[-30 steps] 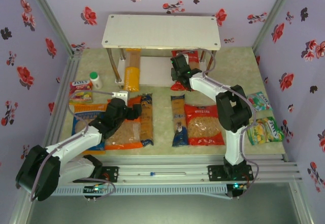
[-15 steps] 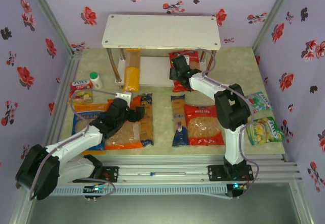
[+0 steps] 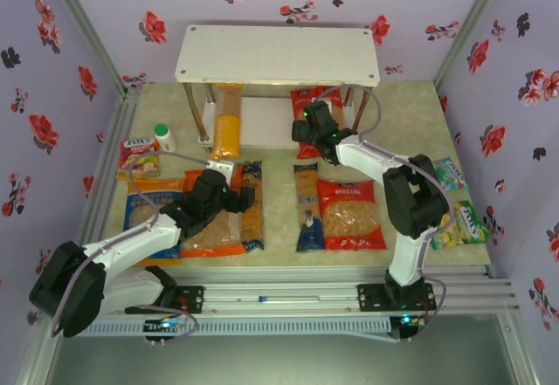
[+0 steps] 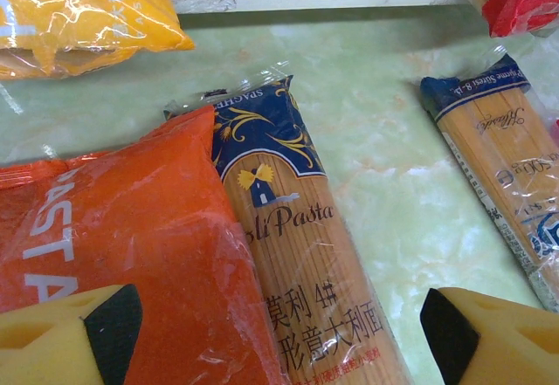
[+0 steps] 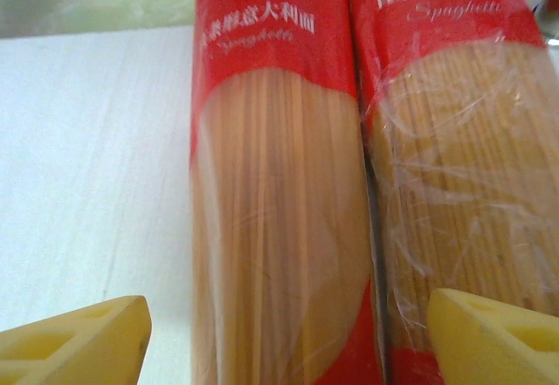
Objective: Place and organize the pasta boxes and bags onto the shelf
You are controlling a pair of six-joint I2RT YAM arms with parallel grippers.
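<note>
The white two-tier shelf stands at the far side of the tabletop. On its lower tier the yellow pack lies at the left, near end overhanging. At the right a red pack touches a second red pack. In front lie flat the blue-orange bag, then the orange bag overlapping a blue pack. A second blue pack lies beside the red bag.

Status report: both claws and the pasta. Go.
Left claw open, over dark blue spaghetti pack. Right claw open, over two red spaghetti packs side by side on shelf's lower tier. Orange bag lies against blue pack's edge.
</note>
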